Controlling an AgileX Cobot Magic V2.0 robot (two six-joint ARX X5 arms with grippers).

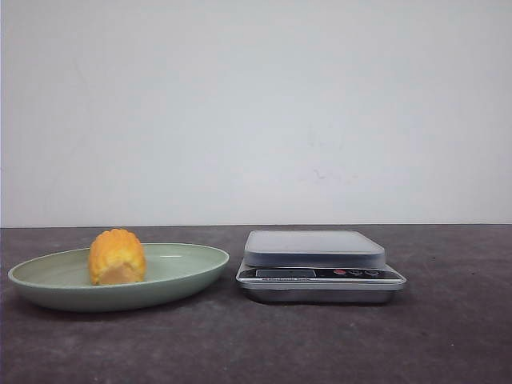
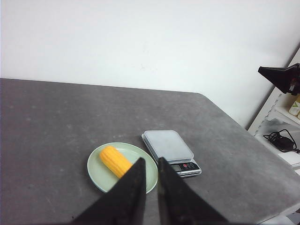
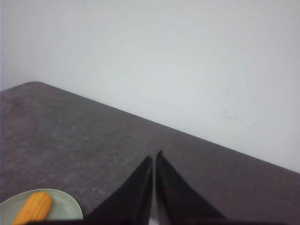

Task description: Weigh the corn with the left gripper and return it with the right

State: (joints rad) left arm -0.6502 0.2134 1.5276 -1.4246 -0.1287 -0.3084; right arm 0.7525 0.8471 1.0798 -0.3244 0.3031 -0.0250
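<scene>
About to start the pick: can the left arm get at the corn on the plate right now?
Probably yes. The corn lies uncovered on the green plate, apart from the scale, and the left gripper is held high and back from it, jaws nearly closed.

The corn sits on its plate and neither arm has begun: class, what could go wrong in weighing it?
1. The corn is a rounded cob lying on its side in the shallow plate; it may roll or slip as the left gripper, fingers nearly together, opens around it.
2. The scale has a flat, rimless platform, so a corn set off-centre may roll off.
3. Plate and scale stand close; a low carry could clip either.
</scene>
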